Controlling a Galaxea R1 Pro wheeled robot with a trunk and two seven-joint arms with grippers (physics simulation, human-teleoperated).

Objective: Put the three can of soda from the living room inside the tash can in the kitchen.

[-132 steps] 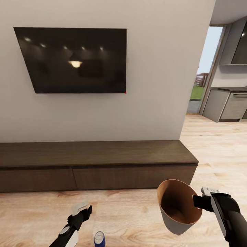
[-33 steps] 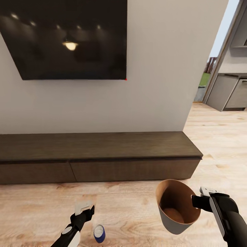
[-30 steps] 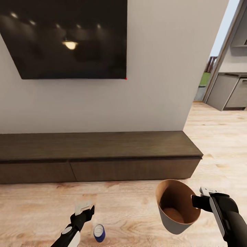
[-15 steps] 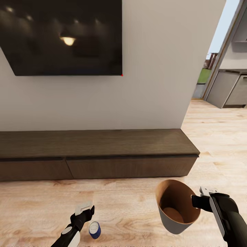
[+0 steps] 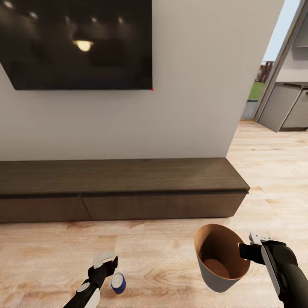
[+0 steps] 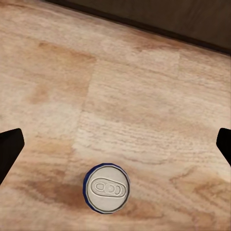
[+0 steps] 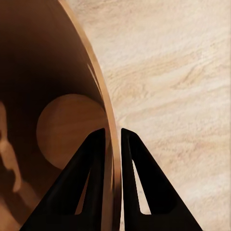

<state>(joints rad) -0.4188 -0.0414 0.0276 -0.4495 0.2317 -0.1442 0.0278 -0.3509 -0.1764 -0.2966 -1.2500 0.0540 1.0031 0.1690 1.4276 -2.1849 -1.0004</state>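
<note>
— Where was the blue can of soda (image 5: 118, 283)?
— It stood upright on the light wood floor of the living room, grey metal top and pull tab facing up (image 6: 107, 188), a short way in front of the long dark cabinet.
— And the tash can (image 5: 221, 258)?
— Off the floor and tilted, pale grey outside, brown inside, its round base showing bare (image 7: 72, 130). Its thin rim was pinched on the side away from the blue can, which stood well apart from it.

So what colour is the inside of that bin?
Brown inside the bin, pale grey outside; head view shows it best.
</note>
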